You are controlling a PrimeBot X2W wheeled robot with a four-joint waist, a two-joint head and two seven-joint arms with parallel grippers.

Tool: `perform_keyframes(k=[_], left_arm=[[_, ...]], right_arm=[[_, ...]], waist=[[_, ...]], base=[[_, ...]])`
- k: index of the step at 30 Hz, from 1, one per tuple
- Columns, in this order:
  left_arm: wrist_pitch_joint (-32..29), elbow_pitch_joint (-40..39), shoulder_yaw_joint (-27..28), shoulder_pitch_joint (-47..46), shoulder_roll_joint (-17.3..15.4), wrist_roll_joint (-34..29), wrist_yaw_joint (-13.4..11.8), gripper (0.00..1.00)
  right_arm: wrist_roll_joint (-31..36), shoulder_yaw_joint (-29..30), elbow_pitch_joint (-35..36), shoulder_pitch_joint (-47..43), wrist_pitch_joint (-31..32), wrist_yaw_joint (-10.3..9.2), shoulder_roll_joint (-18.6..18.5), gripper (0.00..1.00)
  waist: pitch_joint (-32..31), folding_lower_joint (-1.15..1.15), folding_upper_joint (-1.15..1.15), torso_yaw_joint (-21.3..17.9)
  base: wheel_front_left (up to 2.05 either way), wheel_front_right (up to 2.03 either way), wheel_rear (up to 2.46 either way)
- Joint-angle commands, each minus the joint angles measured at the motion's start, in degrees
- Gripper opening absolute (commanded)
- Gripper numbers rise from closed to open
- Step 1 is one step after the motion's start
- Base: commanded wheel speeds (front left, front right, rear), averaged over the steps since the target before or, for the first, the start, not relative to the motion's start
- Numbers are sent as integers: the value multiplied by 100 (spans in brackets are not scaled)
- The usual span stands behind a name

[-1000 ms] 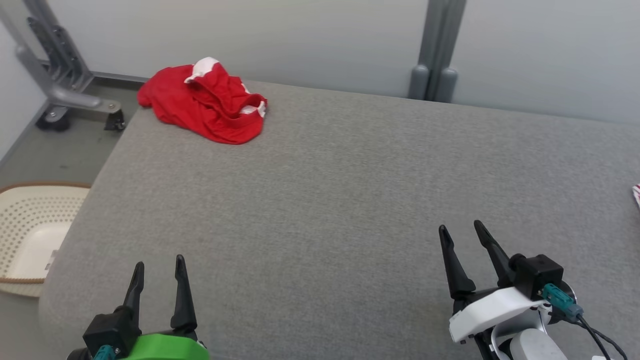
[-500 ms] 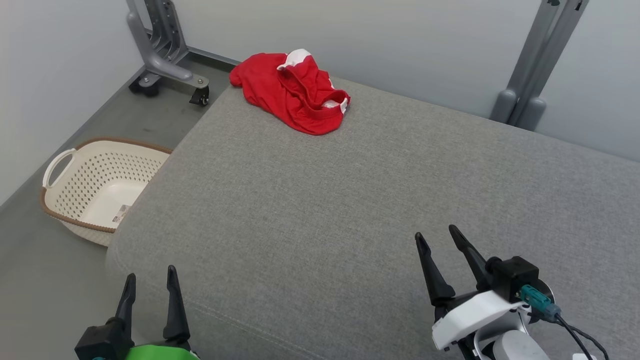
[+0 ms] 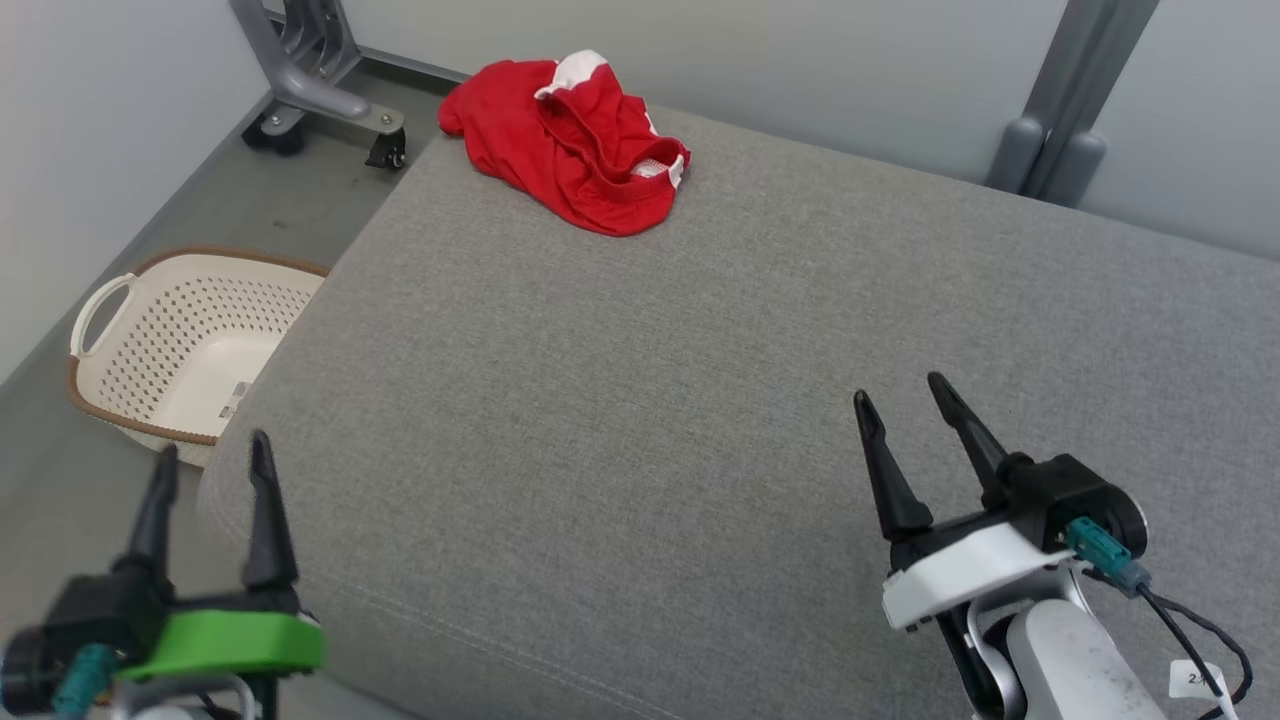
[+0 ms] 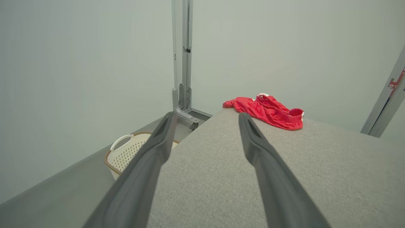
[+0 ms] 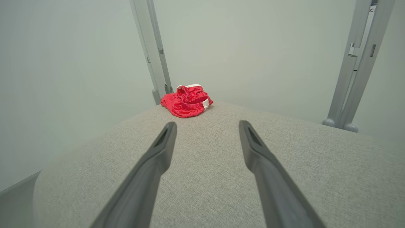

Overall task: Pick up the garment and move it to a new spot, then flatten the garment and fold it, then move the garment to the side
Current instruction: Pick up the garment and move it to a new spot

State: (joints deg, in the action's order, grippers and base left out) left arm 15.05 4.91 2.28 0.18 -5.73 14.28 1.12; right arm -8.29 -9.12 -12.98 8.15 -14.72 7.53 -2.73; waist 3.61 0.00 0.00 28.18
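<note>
Currently, head view: the red garment [image 3: 570, 145] with white trim lies crumpled at about 11 o'clock, on the far left corner of the grey cloth-covered table [image 3: 620, 400]. One edge of it reaches the table's far-left rim. It is not flattened or folded.

Left hand [image 3: 215, 445], green-collared, sits at 7 o'clock by the table's near left corner, slightly blurred. Its fingers are spread apart with nothing between them.

Right hand [image 3: 898, 388], white-collared, sits at 5 o'clock above the table's near right part. Its fingers are likewise parted and hold nothing. Both hands are well apart from the garment, fingers pointing toward 12 o'clock.

Off the table at 9 o'clock, a cream perforated basket [image 3: 200, 300] with a brown rim stands on the floor just beside the table's left edge. A grey metal frame foot on castors [image 3: 310, 90] stands at 11 o'clock, near the garment's corner. A grey post [image 3: 1060, 130] stands at 1 o'clock against the pale wall.
</note>
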Motion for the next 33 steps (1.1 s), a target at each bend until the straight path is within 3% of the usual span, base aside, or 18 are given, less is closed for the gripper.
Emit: perform_keyframes(k=[1, 8, 12, 17, 21, 27, 33], left_arm=[[17, -62, 97, -379, -245, -80, 60, 100], [-480, -29, 190, -2433, -1399, -339, 341, 100], [-981, 324, -23, -3758, -1695, -123, 506, 100], [-1581, 1229, -436, -5180, -1898, 151, 602, 100], [-2106, 2163, -584, -5887, -1766, 542, 630, 100], [-2501, 3405, -579, -6309, -1588, 857, 613, 100], [-2598, 4060, -700, -6482, -1556, 1084, 630, 100]], right_arm=[[129, 25, 131, 131, 59, -9, -29, 100], [824, 482, 1004, 535, 444, -9, -230, 100], [977, 652, 1631, 668, 678, -8, -362, 100], [1039, 708, 2398, 756, 918, -8, -487, 100], [1080, 740, 2831, 673, 1052, -9, -539, 100], [1030, 778, 3203, 659, 1013, -9, -477, 100], [1035, 823, 3295, 683, 962, -9, -434, 100]], waist=[[608, 0, 0, -462], [1703, 0, 0, -1048], [2259, 0, 0, -1356], [2948, 0, 0, -1721], [3366, 0, 0, -1910], [3736, 0, 0, -2141], [3878, 0, 0, -2266]], base=[[0, 0, 0], [0, 0, 0], [0, 0, 0], [0, 0, 0], [0, 0, 0], [0, 0, 0], [0, 0, 0]])
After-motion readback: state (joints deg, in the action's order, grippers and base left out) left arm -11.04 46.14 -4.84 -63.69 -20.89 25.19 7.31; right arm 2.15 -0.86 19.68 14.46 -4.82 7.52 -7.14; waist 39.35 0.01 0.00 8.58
